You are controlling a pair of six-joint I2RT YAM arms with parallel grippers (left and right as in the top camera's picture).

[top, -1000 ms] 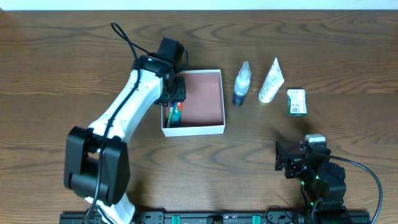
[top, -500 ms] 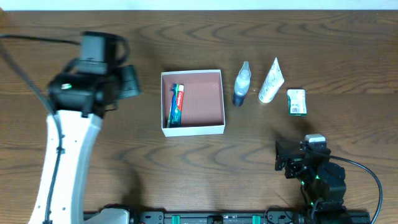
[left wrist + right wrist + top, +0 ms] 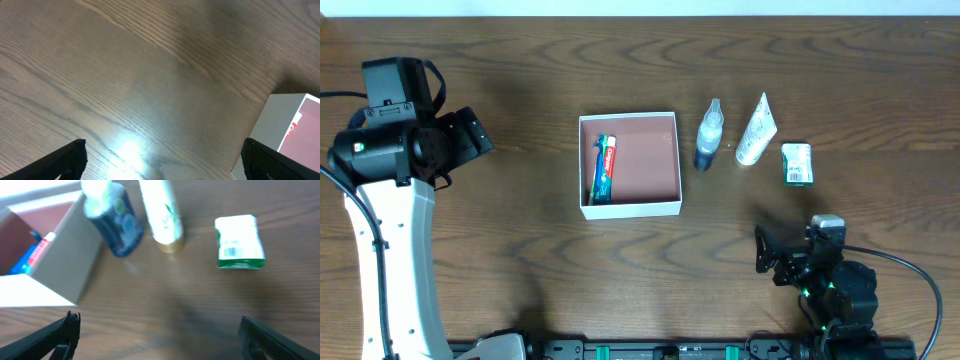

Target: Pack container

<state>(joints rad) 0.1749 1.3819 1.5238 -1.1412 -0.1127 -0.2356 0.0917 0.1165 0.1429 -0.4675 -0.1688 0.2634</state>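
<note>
The container (image 3: 655,160), a shallow white-walled box with a pinkish-brown floor, sits mid-table. A red, white and blue toothpaste tube (image 3: 604,168) lies along its left wall. My left gripper (image 3: 478,136) hangs well left of the box, open and empty; its wrist view shows bare wood and the container's white corner (image 3: 272,125). At the front right, my right gripper (image 3: 763,256) stands open with nothing in it. Its wrist view looks past the container wall (image 3: 65,265) toward a blue bottle (image 3: 117,227), a white tube (image 3: 162,215) and a green-and-white packet (image 3: 239,242).
Right of the box, in a row, stand the blue bottle (image 3: 708,135), the white tube (image 3: 756,130) and the green-and-white packet (image 3: 797,163). Dark wood table all around; a rail runs along the front edge.
My left arm has pulled out of the box and swung far left, its jaws opening wide; the toothpaste tube stays in the box. The right gripper has shifted slightly.
</note>
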